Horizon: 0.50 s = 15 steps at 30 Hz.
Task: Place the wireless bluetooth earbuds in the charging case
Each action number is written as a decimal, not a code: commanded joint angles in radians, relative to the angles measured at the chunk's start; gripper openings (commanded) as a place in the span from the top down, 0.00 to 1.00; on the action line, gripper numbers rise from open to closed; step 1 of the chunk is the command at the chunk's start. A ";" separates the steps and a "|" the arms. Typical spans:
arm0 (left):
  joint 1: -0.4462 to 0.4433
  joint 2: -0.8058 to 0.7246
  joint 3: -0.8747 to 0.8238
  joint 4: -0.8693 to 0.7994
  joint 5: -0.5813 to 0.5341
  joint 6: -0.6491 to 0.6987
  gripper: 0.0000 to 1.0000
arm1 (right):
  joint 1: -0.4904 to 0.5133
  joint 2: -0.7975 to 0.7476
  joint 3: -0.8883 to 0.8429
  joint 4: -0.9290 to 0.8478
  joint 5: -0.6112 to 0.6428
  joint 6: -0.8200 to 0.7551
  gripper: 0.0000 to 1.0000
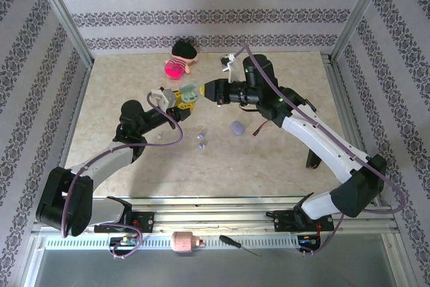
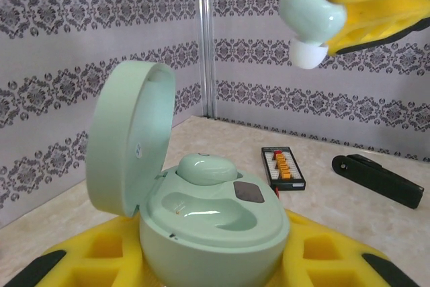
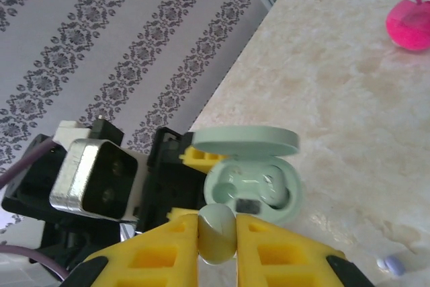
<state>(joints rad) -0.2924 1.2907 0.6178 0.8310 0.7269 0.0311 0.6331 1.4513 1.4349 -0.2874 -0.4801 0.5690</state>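
The mint charging case point(image 2: 215, 233) stands open between the yellow fingers of my left gripper point(image 2: 215, 263), which is shut on its base. Its lid point(image 2: 131, 146) is tipped back to the left. One mint earbud point(image 2: 205, 168) sits in the far slot, and the near slot point(image 2: 208, 210) is empty. My right gripper point(image 3: 216, 243) is shut on a second mint earbud point(image 3: 216, 232) with a white tip point(image 2: 307, 54), held above and to the right of the case point(image 3: 254, 189) without touching it. From above, the two grippers point(image 1: 183, 97) point(image 1: 205, 90) meet mid-table.
A closed lavender case point(image 1: 236, 127) and two small lavender buds point(image 1: 200, 142) lie on the table in front of the grippers. A pink doll point(image 1: 180, 62) lies at the back. A black connector board point(image 2: 282, 166) and a black bar point(image 2: 376, 179) lie beyond the case.
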 commanded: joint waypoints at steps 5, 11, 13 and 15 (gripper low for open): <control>-0.040 0.042 0.053 0.094 -0.004 0.001 0.73 | 0.056 0.085 0.081 0.020 -0.006 -0.027 0.83; -0.046 0.044 0.058 0.095 -0.003 -0.002 0.72 | 0.060 0.107 0.082 0.025 0.008 -0.023 0.84; -0.046 0.043 0.056 0.094 -0.003 -0.002 0.72 | 0.055 0.109 0.078 0.031 0.004 -0.017 0.84; -0.047 0.043 0.055 0.097 -0.003 -0.002 0.72 | 0.051 0.110 0.073 0.035 0.010 -0.015 0.84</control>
<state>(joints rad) -0.3275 1.3357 0.6449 0.8627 0.7238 0.0303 0.6899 1.5581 1.4876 -0.2825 -0.4797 0.5621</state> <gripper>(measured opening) 0.341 0.162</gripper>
